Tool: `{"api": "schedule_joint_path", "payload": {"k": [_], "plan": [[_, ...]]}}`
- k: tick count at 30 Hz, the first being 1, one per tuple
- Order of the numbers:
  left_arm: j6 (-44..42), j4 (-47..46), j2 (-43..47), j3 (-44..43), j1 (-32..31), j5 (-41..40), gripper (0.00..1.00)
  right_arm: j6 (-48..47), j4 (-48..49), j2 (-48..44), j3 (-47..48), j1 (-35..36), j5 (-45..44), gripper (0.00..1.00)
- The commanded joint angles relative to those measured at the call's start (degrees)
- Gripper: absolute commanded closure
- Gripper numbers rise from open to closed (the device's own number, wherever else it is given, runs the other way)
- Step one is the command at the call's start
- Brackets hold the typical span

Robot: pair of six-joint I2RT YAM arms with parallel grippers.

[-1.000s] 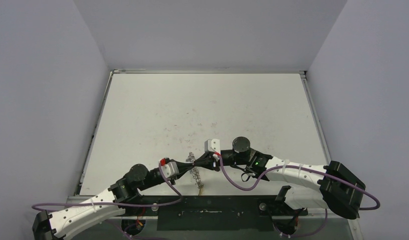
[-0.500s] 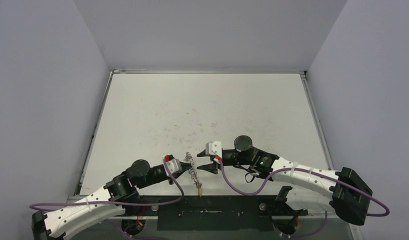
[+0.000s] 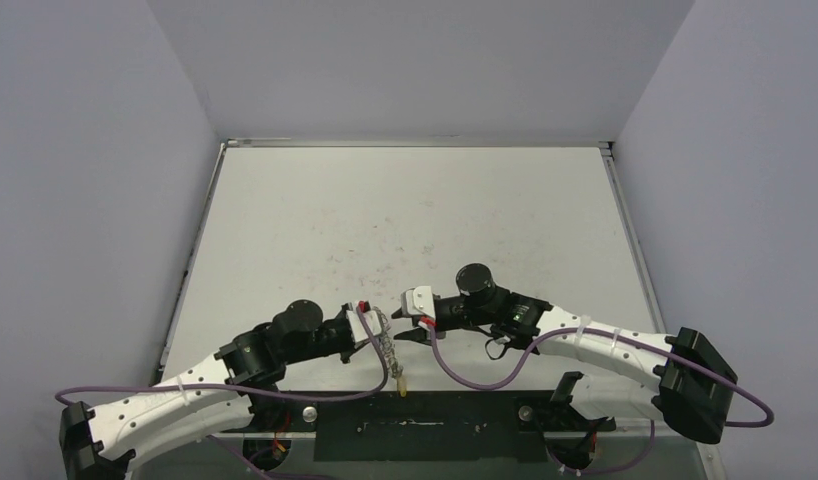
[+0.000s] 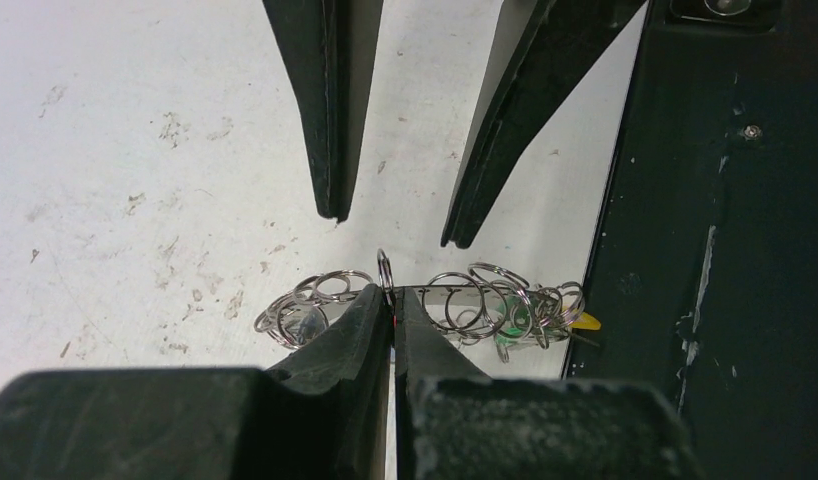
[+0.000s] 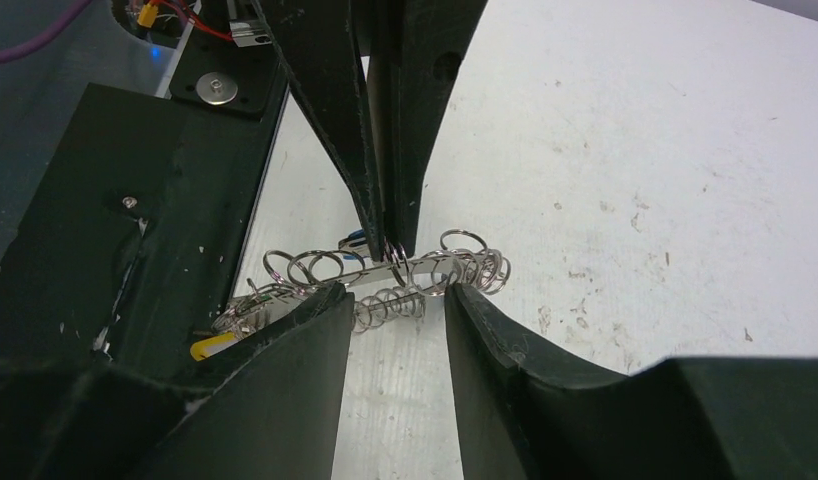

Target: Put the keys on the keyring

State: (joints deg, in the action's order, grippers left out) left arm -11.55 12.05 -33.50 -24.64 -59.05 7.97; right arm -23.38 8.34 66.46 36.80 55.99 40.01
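The keyring [image 4: 465, 295] is a silver band edged with many wire loops. My left gripper [image 4: 393, 295] is shut on its rim, and the ring hangs from it above the table's near edge [image 3: 387, 345]. Keys dangle from the ring's low end with a green tag [image 4: 505, 322], a yellow tag [image 3: 400, 381] and a blue tag [image 5: 355, 240]. My right gripper [image 5: 390, 292] faces the left one, open. Its fingertips [image 5: 330, 292] stand either side of the ring's loops [image 5: 425, 268] and hold nothing. The small keys themselves are mostly hidden among the loops.
The black base plate [image 3: 415, 425] runs along the near edge, right under the ring's low end. The white table [image 3: 415, 220] stretches away behind both grippers, ringed by grey walls [image 3: 85, 200].
My right gripper has gone from shut to open and shifted a little left toward the ring. The left arm has turned a little, keeping its hold on the ring.
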Motion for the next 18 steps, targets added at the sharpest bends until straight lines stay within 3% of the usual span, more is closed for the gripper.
{"api": "schedule_joint_path", "payload": {"k": [1,11,18], "plan": [[-2.7,-1.8,-1.9,-4.1,0.0,2.0,1.0,-0.5,1.6,1.8,2.6,0.5,3.0,0.61],[-3.4,-3.2,-3.8,-4.4,0.0,3.4,1.0,1.6,6.2,4.0,2.3,0.7,2.8,0.65],[-3.3,-3.5,-3.8,-4.3,-0.1,3.5,1.0,1.3,5.5,4.6,2.7,0.8,3.5,0.94]]}}
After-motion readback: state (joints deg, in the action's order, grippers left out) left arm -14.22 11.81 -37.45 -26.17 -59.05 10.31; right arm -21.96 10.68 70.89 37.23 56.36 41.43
